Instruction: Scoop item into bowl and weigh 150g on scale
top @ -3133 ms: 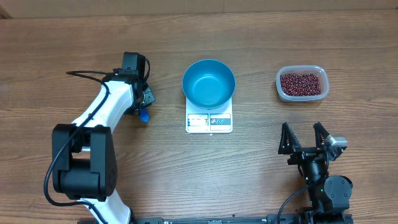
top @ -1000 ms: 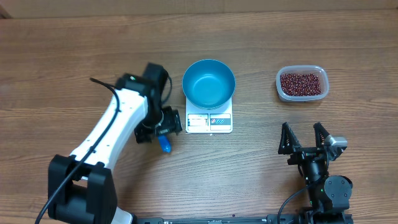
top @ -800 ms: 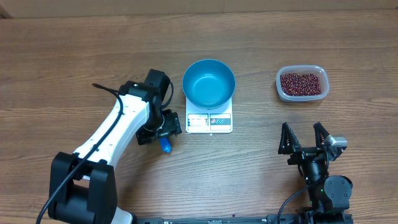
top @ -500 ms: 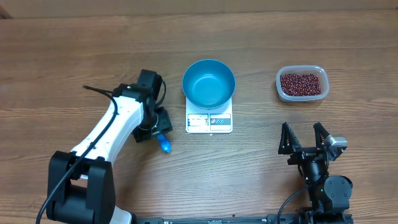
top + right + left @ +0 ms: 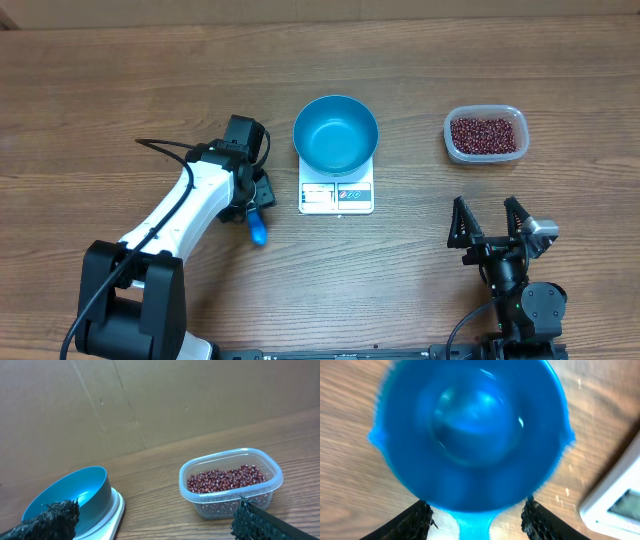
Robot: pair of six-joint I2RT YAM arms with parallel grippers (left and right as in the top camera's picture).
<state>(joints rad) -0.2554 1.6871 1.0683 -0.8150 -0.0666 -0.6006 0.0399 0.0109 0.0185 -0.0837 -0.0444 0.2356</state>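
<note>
Left arm [image 5: 185, 205]: had a white shell, black joints and a black base.
Cable [image 5: 160, 143]: was thin and black.
Right hand [image 5: 490, 222]: was black and forked.
Fingers [image 5: 57, 515]: were black and rough-textured.

Top-down overhead; left wrist close above scoop [image 5: 470, 435]; right wrist low; scale [image 5: 336, 196] in all.

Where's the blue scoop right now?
Overhead, the blue scoop is just left of the scale, near its front corner. The left wrist view shows its handle between the left end effector's fingers.
</note>
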